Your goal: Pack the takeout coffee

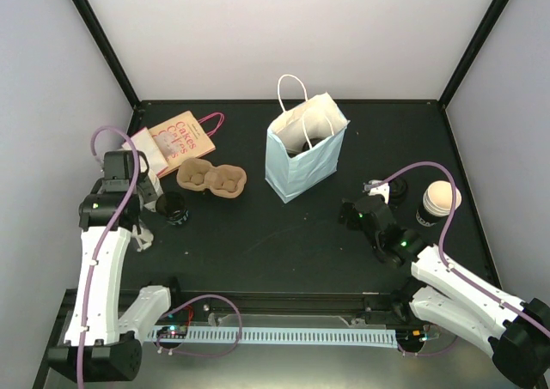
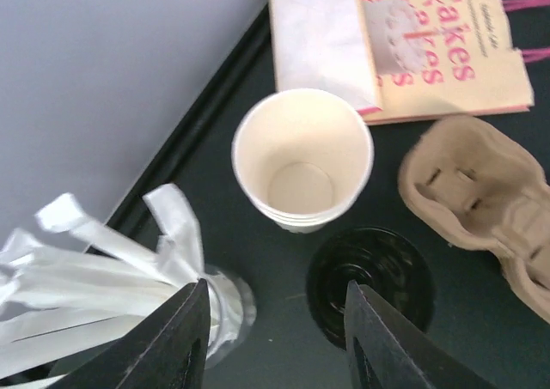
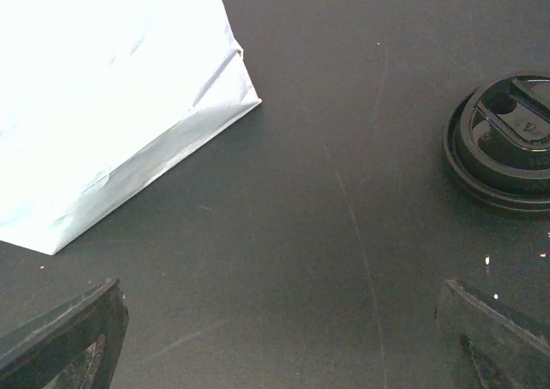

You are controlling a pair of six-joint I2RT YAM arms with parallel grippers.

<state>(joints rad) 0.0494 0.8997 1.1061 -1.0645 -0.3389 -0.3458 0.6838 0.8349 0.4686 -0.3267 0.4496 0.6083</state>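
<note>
Left gripper point(image 2: 277, 303): jaws half open, held nothing. Empty paper cup point(image 2: 302, 161) stood upright left of blue bag point(image 1: 302, 148), straight ahead of those jaws; left arm nearer. Right gripper point(image 3: 275, 337): jaws wide, empty.

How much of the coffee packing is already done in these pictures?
Nothing looks packed yet. The pulp carrier lies empty beside the blue bag. The open cup has no lid; a black lid lies close to the left gripper, whose open jaws hold nothing. The right gripper is open too, empty. Left: lidding, loading the carrier, bagging.
</note>
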